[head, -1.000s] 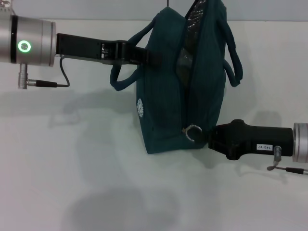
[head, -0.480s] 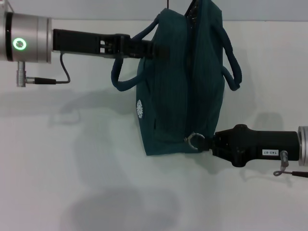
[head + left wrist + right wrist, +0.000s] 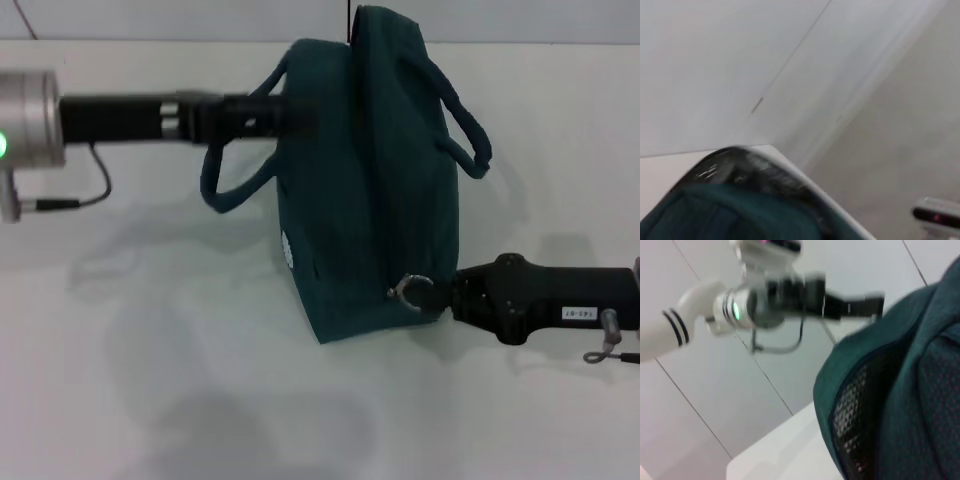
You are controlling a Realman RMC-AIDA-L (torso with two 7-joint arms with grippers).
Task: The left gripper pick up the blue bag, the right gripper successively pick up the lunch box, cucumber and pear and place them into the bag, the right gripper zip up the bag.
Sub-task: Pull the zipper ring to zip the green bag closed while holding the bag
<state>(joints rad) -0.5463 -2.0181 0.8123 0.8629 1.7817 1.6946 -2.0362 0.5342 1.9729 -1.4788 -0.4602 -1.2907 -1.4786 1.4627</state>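
Bag [image 3: 370,180] is soft and floppy; left end effector [image 3: 285,112] opens beside its handle, right end effector [image 3: 450,295] clenched at the zipper pull [image 3: 410,290].

Large dark teal-blue fabric lunch bag [image 3: 365,190] stands upright on white table [image 3: 150,350], top partly open, two loop handles spread sideways, round white logo on side, metal ring zipper pull [image 3: 410,290] low at table-side end.

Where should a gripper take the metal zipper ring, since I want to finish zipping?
Pinch the zipper ring itself, from the robot's right side, where the right gripper already sits. The ring hangs clear of the blue bag at its near corner, facing that side.
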